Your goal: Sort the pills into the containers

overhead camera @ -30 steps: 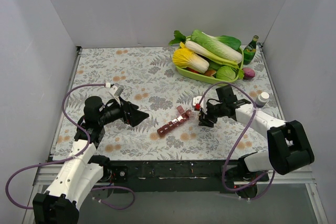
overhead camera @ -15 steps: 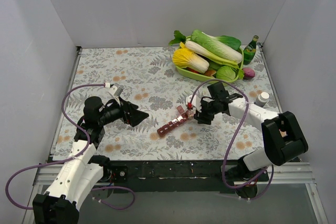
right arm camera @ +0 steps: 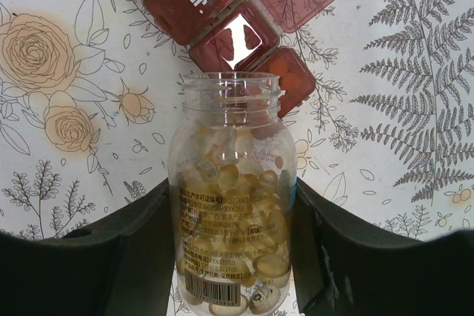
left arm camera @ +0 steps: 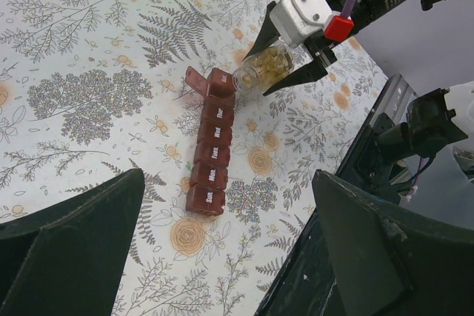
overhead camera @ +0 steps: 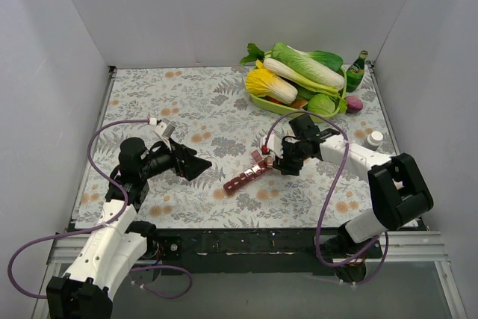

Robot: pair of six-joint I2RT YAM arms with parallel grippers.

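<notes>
Floral worktop — the uncapped pill bottle was clamped in the right hand, mouth aimed at the open next-to-last compartment of the strip — left hand was spread wide, empty.

— What carries everything?
— A flat table covered with a pale cloth printed in grey ferns and orange roses.
— And lying on it?
— Near the middle, a long narrow dark red plastic pill-organizer strip lies at a slant, with one lid near its far end flipped open. At the far right sits a lime-green plastic tray heaped with vegetables. A dark green glass bottle stands upright beside it, and a small round purple thing is at its right end. A small white-capped container stands near the right edge.
</notes>
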